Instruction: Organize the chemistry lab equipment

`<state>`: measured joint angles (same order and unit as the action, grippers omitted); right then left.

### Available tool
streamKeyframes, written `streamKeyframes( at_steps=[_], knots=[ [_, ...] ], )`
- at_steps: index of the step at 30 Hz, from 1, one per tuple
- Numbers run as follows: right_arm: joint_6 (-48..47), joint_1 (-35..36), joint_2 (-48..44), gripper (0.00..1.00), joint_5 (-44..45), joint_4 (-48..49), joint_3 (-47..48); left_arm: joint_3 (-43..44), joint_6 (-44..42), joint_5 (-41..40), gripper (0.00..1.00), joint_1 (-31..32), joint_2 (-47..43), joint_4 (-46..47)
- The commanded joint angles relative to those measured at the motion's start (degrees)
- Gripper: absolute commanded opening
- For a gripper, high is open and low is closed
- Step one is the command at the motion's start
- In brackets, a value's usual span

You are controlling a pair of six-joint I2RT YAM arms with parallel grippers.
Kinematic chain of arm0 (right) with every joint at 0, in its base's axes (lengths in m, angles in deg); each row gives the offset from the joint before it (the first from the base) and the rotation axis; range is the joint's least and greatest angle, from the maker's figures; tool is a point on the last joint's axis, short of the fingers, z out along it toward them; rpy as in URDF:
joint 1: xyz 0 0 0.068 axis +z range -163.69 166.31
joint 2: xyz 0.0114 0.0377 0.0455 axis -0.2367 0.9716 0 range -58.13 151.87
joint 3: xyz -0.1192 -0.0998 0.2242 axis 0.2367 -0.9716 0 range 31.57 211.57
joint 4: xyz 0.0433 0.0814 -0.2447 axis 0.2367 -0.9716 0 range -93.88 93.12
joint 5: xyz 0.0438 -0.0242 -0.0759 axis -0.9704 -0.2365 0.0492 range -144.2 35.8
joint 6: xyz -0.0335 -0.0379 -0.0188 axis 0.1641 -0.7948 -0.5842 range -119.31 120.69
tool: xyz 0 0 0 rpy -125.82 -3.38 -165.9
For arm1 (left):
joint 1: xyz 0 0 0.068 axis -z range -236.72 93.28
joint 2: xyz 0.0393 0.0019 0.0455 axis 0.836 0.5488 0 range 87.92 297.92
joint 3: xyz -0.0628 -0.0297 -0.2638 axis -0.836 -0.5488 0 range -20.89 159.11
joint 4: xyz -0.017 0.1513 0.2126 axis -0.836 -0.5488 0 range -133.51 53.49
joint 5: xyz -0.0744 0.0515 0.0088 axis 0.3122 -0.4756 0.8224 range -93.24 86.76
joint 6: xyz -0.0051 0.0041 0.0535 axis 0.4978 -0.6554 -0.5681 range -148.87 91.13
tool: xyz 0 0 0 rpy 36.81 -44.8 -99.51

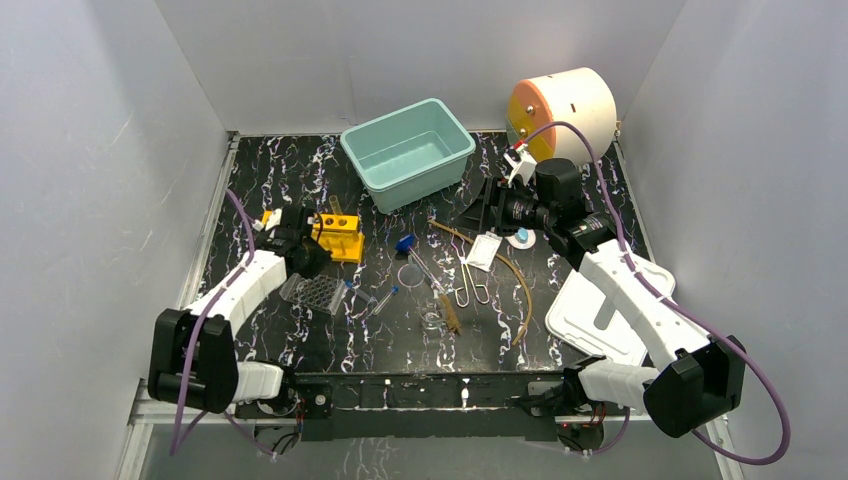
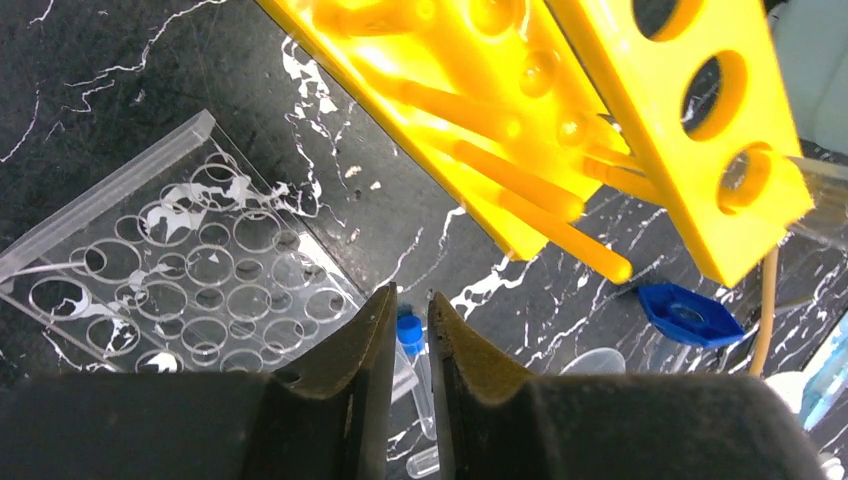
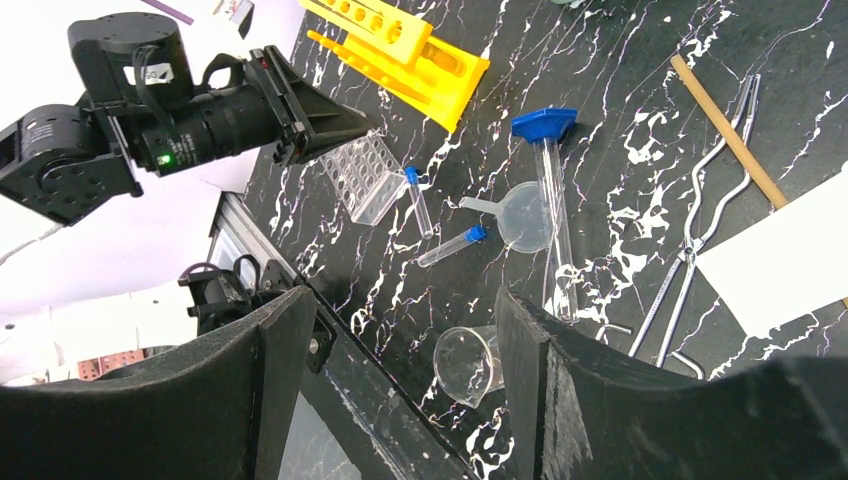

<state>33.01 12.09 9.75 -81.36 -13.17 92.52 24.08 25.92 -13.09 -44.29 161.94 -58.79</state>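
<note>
Hovering near the yellow rack (image 2: 560,120), my left gripper (image 2: 412,300) shows only a narrow slit between its jaws, holding nothing. My right gripper (image 3: 405,305) stands wide apart and empty. Two blue-capped tubes (image 3: 418,200) lie loose beside the clear rack (image 3: 362,175).

Tube rack (image 2: 600,120) ahead of left gripper (image 2: 410,300): yellow plastic, smooth, glossy. Well plate (image 2: 190,270) to its left: clear plastic, polished. Table top (image 2: 120,80): black, white-veined, slight sheen. Tongs (image 3: 690,250) beyond right gripper (image 3: 405,300): bare metal wire, shiny.
</note>
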Motion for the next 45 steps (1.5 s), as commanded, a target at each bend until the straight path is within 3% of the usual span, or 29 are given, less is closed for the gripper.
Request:
streamKeyframes(
  at_steps=[1, 10, 23, 45],
  knots=[
    [-1.16, -0.03, -0.85, 0.75, -0.44, 3.32, -0.32, -1.33, 1.34, 0.96, 0.17, -1.61, 1.26, 3.35],
    [-1.29, -0.04, -0.59, 0.75, -0.18, 3.82, -0.67, -0.08, 0.99, 1.15, 0.17, -3.10, 8.70, 10.66],
    [-2.08, -0.13, -2.38, 0.75, 1.49, 2.04, -1.26, -0.10, -0.96, -1.27, 0.16, -4.14, 12.94, 15.64],
    [-2.87, -0.15, -3.48, 0.76, 4.16, -0.23, -1.88, 7.97, -6.14, -3.86, 0.16, -8.63, 24.01, 20.76]
  ],
)
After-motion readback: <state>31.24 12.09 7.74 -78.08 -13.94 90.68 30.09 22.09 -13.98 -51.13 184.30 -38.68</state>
